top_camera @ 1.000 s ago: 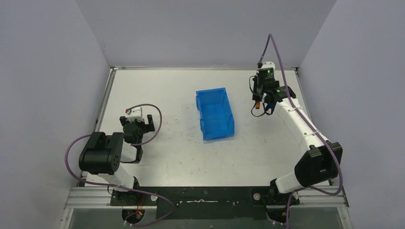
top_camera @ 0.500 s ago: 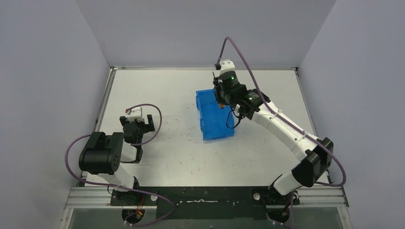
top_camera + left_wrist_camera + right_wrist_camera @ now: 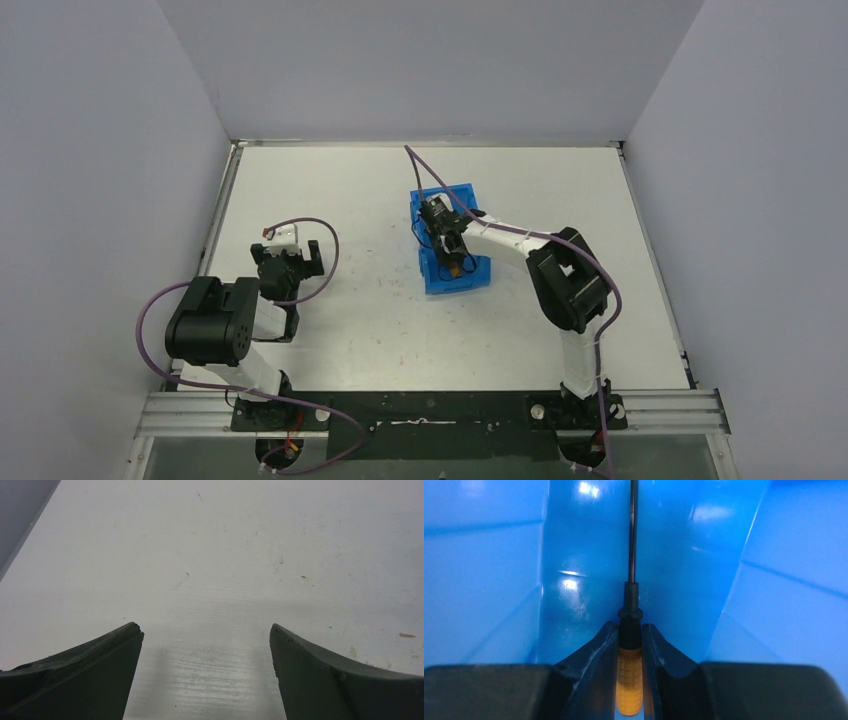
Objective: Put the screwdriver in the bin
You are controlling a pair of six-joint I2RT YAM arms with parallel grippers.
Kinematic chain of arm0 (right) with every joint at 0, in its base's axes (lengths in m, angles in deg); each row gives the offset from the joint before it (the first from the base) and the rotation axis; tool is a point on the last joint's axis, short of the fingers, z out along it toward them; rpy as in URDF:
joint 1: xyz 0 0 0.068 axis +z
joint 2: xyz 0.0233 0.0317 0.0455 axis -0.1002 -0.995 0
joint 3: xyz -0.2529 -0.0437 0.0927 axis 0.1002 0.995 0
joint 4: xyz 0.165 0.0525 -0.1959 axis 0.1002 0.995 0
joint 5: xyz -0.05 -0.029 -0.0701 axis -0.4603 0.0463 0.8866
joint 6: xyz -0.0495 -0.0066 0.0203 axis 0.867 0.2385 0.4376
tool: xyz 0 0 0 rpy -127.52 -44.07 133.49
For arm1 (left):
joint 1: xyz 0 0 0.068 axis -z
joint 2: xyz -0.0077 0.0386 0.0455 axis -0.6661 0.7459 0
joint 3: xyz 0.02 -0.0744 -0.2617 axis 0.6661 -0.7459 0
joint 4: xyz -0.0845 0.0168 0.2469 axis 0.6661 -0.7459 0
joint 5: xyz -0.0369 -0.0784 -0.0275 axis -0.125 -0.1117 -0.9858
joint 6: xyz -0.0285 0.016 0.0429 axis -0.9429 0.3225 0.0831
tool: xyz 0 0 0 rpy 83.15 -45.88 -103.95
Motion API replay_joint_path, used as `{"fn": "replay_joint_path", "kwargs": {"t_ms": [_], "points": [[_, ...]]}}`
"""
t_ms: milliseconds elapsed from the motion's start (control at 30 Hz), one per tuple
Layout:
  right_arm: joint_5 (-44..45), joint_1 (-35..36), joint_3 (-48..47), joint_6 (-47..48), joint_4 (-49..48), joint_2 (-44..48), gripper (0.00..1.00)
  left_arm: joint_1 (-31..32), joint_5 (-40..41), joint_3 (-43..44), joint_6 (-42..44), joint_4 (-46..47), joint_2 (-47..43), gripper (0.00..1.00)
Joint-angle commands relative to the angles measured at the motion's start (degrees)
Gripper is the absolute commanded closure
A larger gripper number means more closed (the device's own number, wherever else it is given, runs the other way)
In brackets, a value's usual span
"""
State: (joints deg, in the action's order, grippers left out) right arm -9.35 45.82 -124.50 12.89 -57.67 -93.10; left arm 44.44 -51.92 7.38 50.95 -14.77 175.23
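**Right arm swings the screwdriver into the bin**

Moved from the far right of the bench (image 3: 330, 190) a second ago, the right gripper (image 3: 630, 630) now sits low inside the bin (image 3: 465, 281). Its dark, curved fingers are pinched narrow on the screwdriver (image 3: 630, 615). They grip where the orange handle, stamped with a fine grid, meets a black collar. A thin, glossy dark shaft runs straight ahead from the collar. Whether the tip touches the plastic, I cannot tell. Around it the bin is smooth, shiny bright blue plastic, with flat panels meeting at soft creases and white glints of light on them. From above it is an open rectangle, set slightly askew near the bench's middle.

On the near left, the left gripper (image 3: 206, 630) has not moved. Its two blunt, matte black fingers are spread wide with nothing between them.

White and matte, the bench is flecked with small scuffs and specks. Plain pale grey walls (image 3: 430, 60) close it in on three sides.
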Motion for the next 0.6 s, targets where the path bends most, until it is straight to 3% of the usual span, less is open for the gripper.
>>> {"fn": "replay_joint_path", "kwargs": {"t_ms": [0,133,200,567], "points": [[0.06,-0.34,-0.98,-1.40,-3.71,0.05,0.95,0.31,-0.12,1.40,-0.40,2.05,-0.45,0.03],[0.44,-0.47,-1.11,-2.43,-3.58,0.92,0.61,0.31,-0.13,1.40,-0.46,2.08,-0.40,0.03],[0.45,-0.46,-1.90,-2.58,-2.99,2.24,0.50,0.31,-0.12,1.40,-0.39,2.04,-0.44,0.03],[3.34,-0.42,-5.24,-0.16,-1.94,19.33,0.33,0.31,-0.12,1.40,-0.42,2.06,-0.45,0.03]]}}
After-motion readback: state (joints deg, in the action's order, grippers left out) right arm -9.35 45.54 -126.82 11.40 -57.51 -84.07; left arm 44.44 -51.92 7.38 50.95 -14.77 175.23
